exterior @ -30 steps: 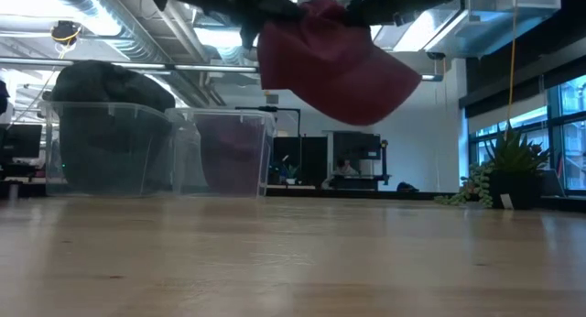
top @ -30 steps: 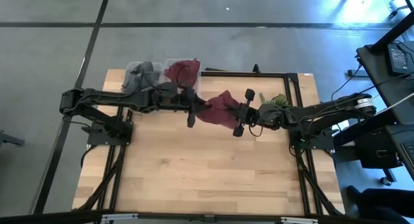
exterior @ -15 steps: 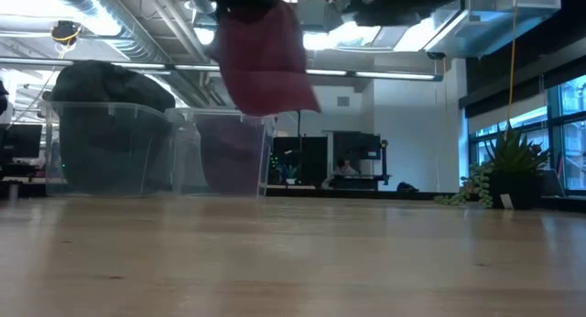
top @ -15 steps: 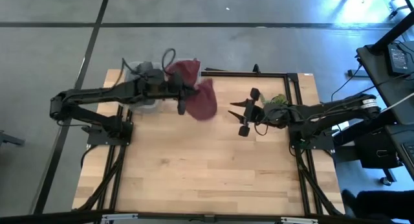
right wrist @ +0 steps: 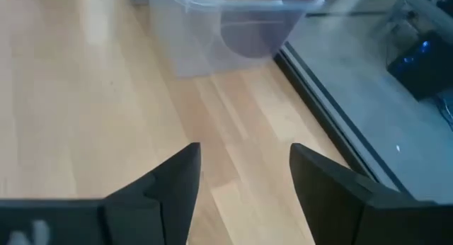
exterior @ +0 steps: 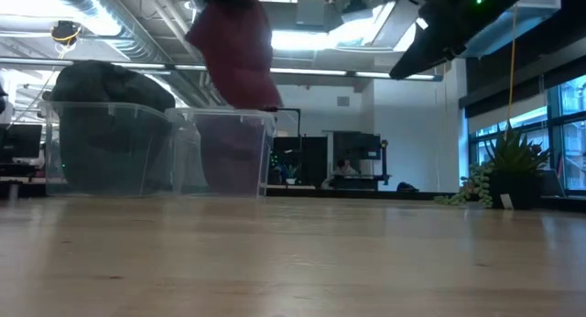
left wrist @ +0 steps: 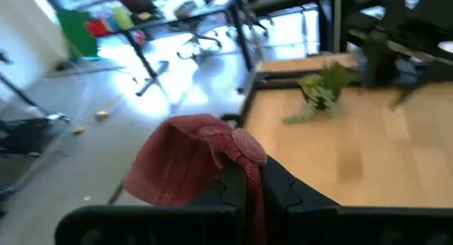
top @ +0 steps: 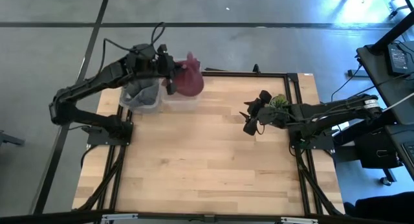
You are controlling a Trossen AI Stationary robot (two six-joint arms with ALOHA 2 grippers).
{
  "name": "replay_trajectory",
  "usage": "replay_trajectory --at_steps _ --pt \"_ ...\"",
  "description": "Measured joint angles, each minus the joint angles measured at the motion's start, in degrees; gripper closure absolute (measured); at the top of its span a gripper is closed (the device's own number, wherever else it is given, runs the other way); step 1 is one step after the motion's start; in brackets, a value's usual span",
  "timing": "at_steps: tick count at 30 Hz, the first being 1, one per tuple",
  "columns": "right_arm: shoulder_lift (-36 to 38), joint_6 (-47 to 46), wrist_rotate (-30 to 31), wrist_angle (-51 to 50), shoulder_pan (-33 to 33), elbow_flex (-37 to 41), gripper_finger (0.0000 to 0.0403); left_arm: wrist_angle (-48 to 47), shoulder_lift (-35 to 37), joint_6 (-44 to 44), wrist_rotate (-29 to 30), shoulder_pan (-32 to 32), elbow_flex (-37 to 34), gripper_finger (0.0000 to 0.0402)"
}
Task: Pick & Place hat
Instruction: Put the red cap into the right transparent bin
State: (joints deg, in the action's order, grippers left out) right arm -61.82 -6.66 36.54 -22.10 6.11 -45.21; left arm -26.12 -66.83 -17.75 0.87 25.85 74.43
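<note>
L gripper (top: pixel 169 75) is up over the far-left corner of the table (top: pixel 207 159), w/ its fingers (left wrist: pixel 244 181) clamped tight on the dark red hat (top: pixel 189 80). In the L wrist view the cloth is pinched betw. the two dark fingers and bunches out to one side. Hat hangs in the air, not resting on anything. From above it sits over the clear bin (top: pixel 184 94) that has more red stuff in it; in the low view the hat (exterior: pixel 233 51) dangles just above that bin's rim (exterior: pixel 233 115). Can't tell if the bottom edge touches the rim or not.

Next to it, further L, a 2nd clear bin (top: pixel 141 94) holds grey/dark cloth, heaped above its rim in the low view (exterior: pixel 110 83). The two bins stand side by side, touching or nearly so.

R gripper (top: pixel 250 116) is well apart from the hat, over the R-centre part of the table, near a small green plant (top: pixel 279 102) by the R edge. Its fingers (right wrist: pixel 173 188) are about half open w/ nothing betw. them, only bare wood under. R wrist view also shows the red-filled bin (right wrist: pixel 233 25) farther off at the table edge.
</note>
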Motion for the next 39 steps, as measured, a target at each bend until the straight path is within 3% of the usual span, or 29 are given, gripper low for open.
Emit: replay_trajectory --at_steps 5,19,29,39 --pt "0.0 -1.0 -0.1 -0.1 0.0 0.0 0.0187 -5.5 -0.9 -5.6 -5.4 4.0 0.0 0.0396" --pt "0.0 -3.6 -0.1 -0.1 0.0 0.0 0.0186 -9.1 -5.8 -17.2 -5.6 9.6 0.3 0.0395" --pt "0.0 -3.6 -0.1 0.0 -1.2 0.0 0.0186 -15.8 -4.9 -20.4 -6.0 11.9 7.5 0.0395" --pt "0.0 -3.6 -0.1 1.6 -4.6 0.0 0.0186 -19.1 -6.9 -18.7 -6.4 11.9 7.6 0.0395"
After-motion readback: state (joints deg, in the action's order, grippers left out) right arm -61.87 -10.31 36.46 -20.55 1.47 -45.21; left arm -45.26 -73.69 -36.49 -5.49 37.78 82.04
